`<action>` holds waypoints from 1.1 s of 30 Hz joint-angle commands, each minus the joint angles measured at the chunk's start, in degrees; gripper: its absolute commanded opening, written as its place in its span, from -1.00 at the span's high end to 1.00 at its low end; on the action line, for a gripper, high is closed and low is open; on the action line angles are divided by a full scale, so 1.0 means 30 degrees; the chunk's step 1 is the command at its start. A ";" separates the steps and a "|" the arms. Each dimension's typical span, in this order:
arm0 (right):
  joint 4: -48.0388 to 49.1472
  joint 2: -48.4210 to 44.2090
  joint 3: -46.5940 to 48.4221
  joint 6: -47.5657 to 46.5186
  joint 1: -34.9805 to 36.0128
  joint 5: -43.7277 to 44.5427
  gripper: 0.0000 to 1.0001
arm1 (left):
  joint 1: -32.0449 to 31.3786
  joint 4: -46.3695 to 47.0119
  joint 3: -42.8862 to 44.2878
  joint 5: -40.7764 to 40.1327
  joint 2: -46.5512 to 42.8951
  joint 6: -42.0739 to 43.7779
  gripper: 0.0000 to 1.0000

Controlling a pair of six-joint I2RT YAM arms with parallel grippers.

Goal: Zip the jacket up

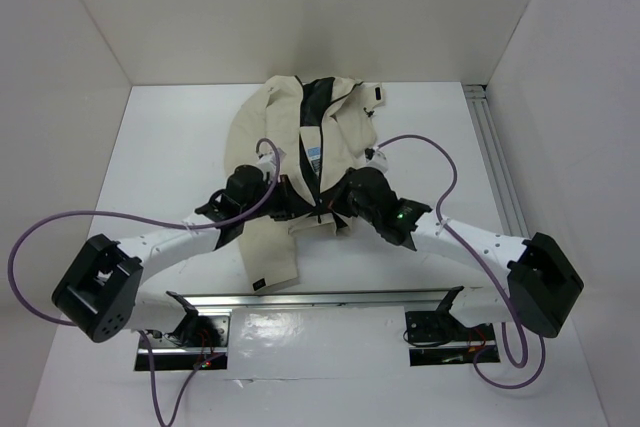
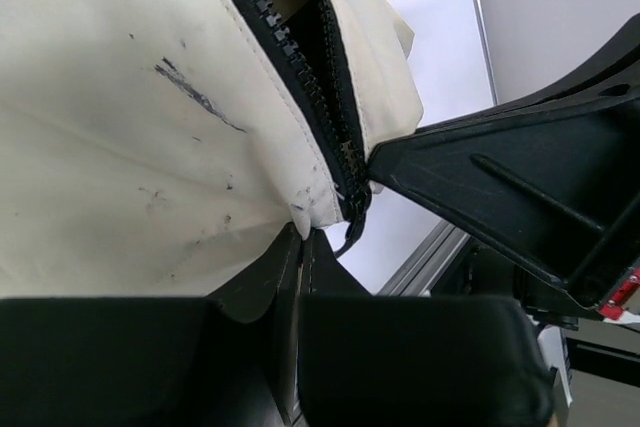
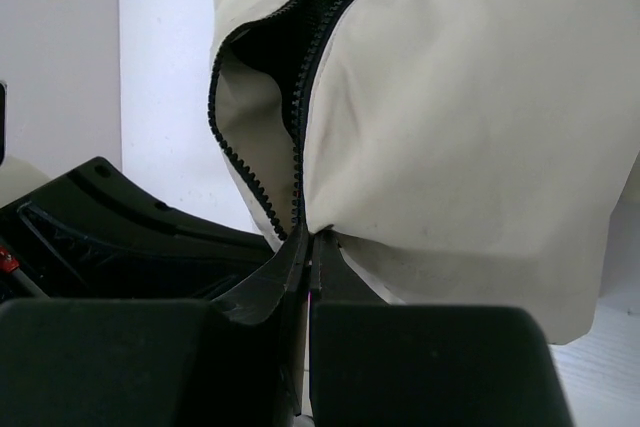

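**A:** Where is the jacket (image 1: 275, 147) lying?

**B:** Flat on the white table (image 1: 170, 147), just beyond the mounting rail (image 1: 330, 299). Its hem is the end nearest the rail and its collar the end farthest from it. A flap of cream fabric with a small black tab (image 1: 260, 284) reaches almost to the rail.

**A:** And the zipper (image 3: 300, 117)?

**B:** It is open along most of its length. Away from the rail the two rows of teeth gape apart, showing black lining (image 1: 318, 97) and a white-blue label (image 1: 313, 157). They meet only at the hem.

**A:** What about the left gripper (image 2: 300, 247)?

**B:** It is at the hem beyond the rail, on the left arm's side of the zipper. Its fingers are pressed together, with the cream edge pinched between the tips just beside the zipper's bottom end.

**A:** And the right gripper (image 3: 312, 252)?

**B:** It is just as far beyond the rail, on the other side of the zipper. Its fingers are closed tight on the hem right where the teeth come together. The two grippers face each other, tips nearly touching.

**A:** Is there a slider?

**B:** The left wrist view shows a small metal piece (image 2: 347, 159) at the bottom of the teeth, with a dark pull hanging below it. I cannot tell whether either gripper touches it.
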 commanded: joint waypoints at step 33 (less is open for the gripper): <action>-0.2241 -0.4508 -0.1528 -0.2785 0.0340 -0.0740 0.08 | -0.0085 -0.4718 0.1087 0.2289 0.0276 0.3794 1.00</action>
